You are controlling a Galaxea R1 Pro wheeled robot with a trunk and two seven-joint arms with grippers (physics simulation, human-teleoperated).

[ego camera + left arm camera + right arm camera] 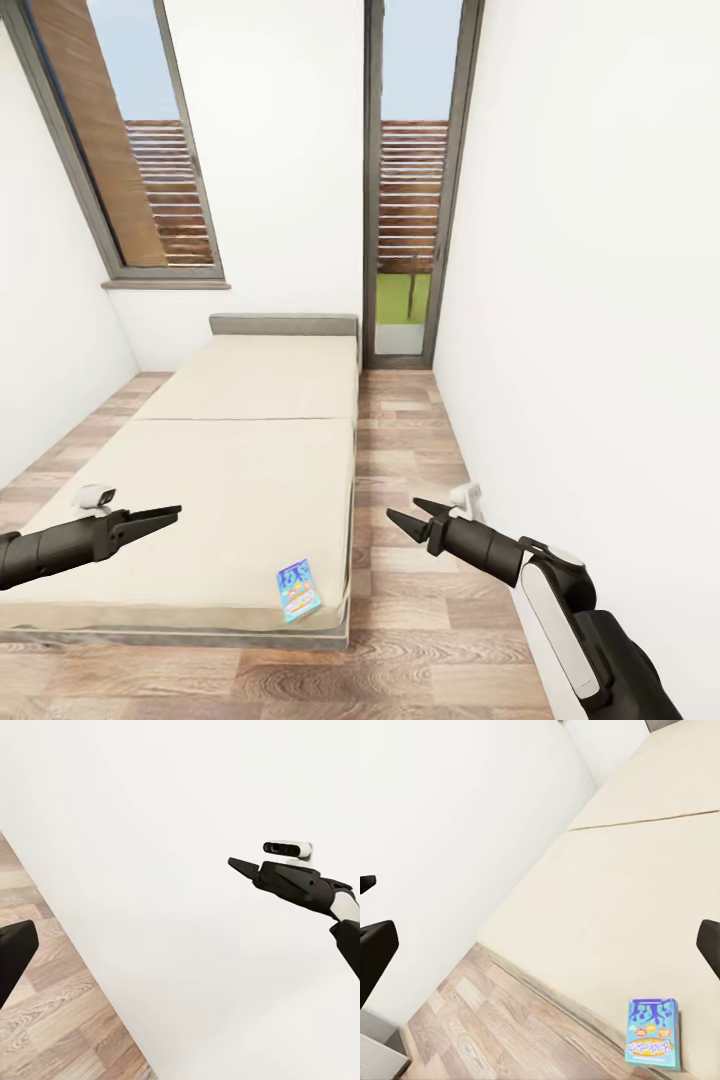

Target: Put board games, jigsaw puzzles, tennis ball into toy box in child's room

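The small blue board game [299, 589] lies flat on the bed [230, 470], close to the near corner of the cream mattress on the side toward the strip of wood floor [420, 600]; the right wrist view shows it again [653, 1033], just inside the mattress edge, its printed lid facing up. Going from the left of the head view: a tall slanted window [120, 150] is set in the white wall, and below it the left gripper [168, 516] hangs over the left part of the mattress, its two dark fingers spread open with a clear gap between them, and empty. The grey headboard [283, 324] closes the far end of the bed. Further right, a narrow glass door [412, 190] looks out on wooden slats and grass. The right gripper [412, 517] hovers above the floor between the bed and the right-hand wall, its fingers spread apart with nothing between them; the left wrist view catches it too [238, 864], against the bare white wall. The board game lies between the two grippers and nearer the camera, touched by neither.
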